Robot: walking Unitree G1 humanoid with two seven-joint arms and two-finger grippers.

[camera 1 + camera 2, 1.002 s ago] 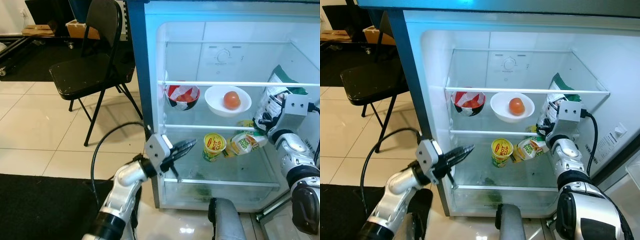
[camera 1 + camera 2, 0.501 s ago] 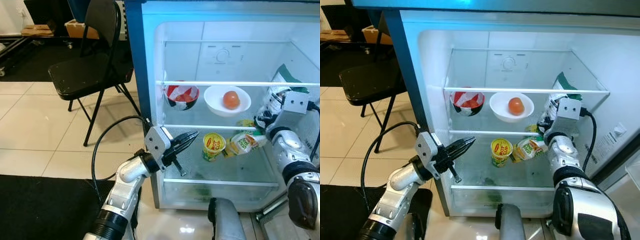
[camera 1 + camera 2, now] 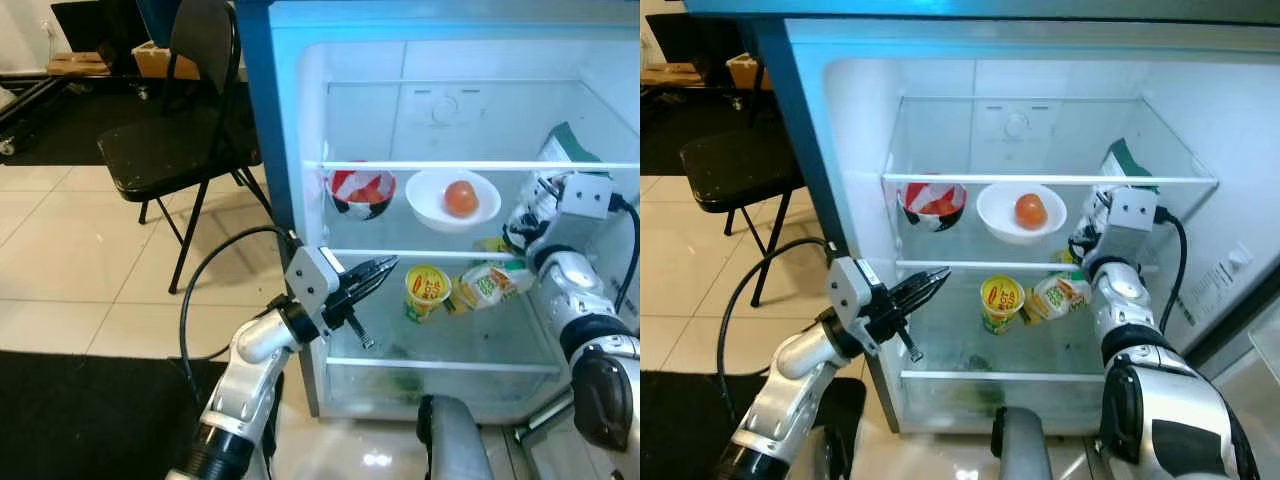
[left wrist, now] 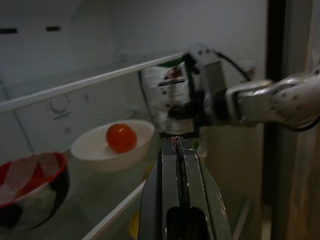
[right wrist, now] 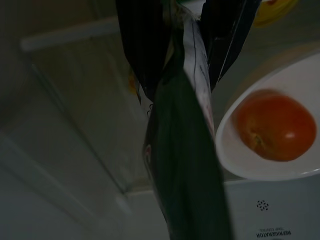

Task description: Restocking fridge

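Fridge (image 3: 300, 120) is standing open, its lit interior being faced by both arms. On the right side of the middle shelf (image 3: 420, 254), a green-and-white bag (image 3: 1118, 172) is being gripped by the right gripper (image 3: 1086, 238), its two black fingers (image 5: 137, 45) closed on either side of the bag's lower edge, with the bag's top rising above the upper shelf rail (image 3: 460, 165). Just beside the bag, a white bowl (image 3: 441, 200) holding a tomato (image 3: 460, 198) is sitting on the same shelf, and a red-and-white bowl (image 3: 362, 190) is sitting further left near the fridge's left wall. Almost no free shelf space is being left between the white bowl and the bag. Below, a yellow cup (image 3: 426, 291) is standing upright and a green-and-white pouch (image 3: 486, 285) is lying tilted just beside it on the lower shelf, where the left half is being left bare. The left gripper (image 3: 378, 270) is being held at the fridge's front left edge, fingers pressed together and holding nothing. A black chair (image 3: 180, 140) is standing on the tiled floor (image 3: 80, 270), well to the left.
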